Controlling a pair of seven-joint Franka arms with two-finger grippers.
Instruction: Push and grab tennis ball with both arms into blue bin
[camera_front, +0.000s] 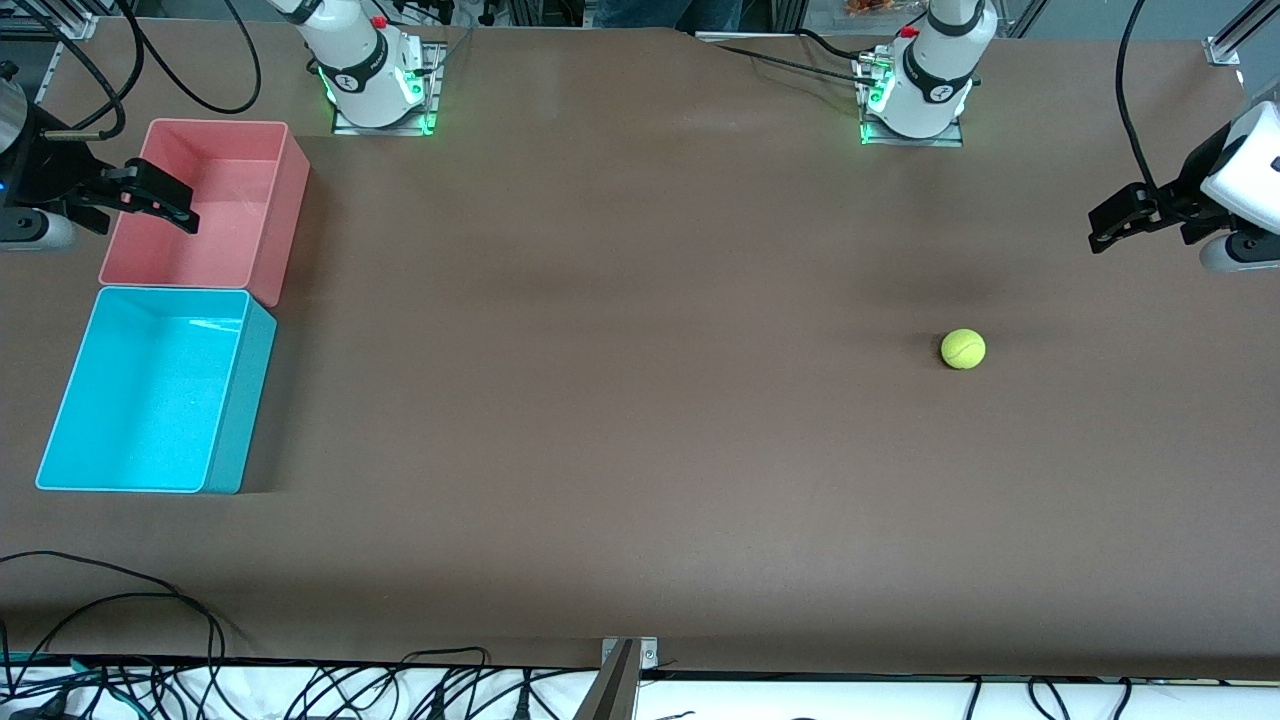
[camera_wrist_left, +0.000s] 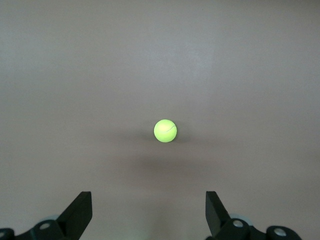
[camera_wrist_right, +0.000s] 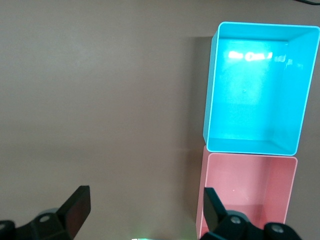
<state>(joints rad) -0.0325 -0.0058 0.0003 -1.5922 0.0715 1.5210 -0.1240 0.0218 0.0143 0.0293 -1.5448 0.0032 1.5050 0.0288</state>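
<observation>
The tennis ball (camera_front: 963, 349) is seen alone on the brown table (camera_front: 640, 420), in the right half of the front view and a little above its mid-height. The left hand (camera_front: 1125, 222) is held at the right edge of that frame, above and to the right of the ball, its fingers spread wide and nothing between them. In the left wrist view the ball (camera_wrist_left: 165, 130) sits at frame centre, squarely between the lines of the two open fingers (camera_wrist_left: 80, 212) and well apart from them (so the approach looks already lined up).

The right hand (camera_front: 150, 197) is found at the upper left of the front view, over the edge of the pink bin (camera_front: 265, 205), likewise wide open and empty. The blue bin (camera_front: 240, 400) lies directly below the pink bin in that frame, touching it, at the left edge; both bins show empty in the right wrist view, the blue bin (camera_wrist_right: 212, 100) above the pink bin (camera_wrist_right: 250, 165).

The ball and the blue bin are thus separated by nearly the whole width of the table, and the left arm is judged much the nearer to the ball. The ball being round, no long axis has to be matched. The surface between is flat and bare, so a roll toward the bin end looks unobstructed.
</observation>
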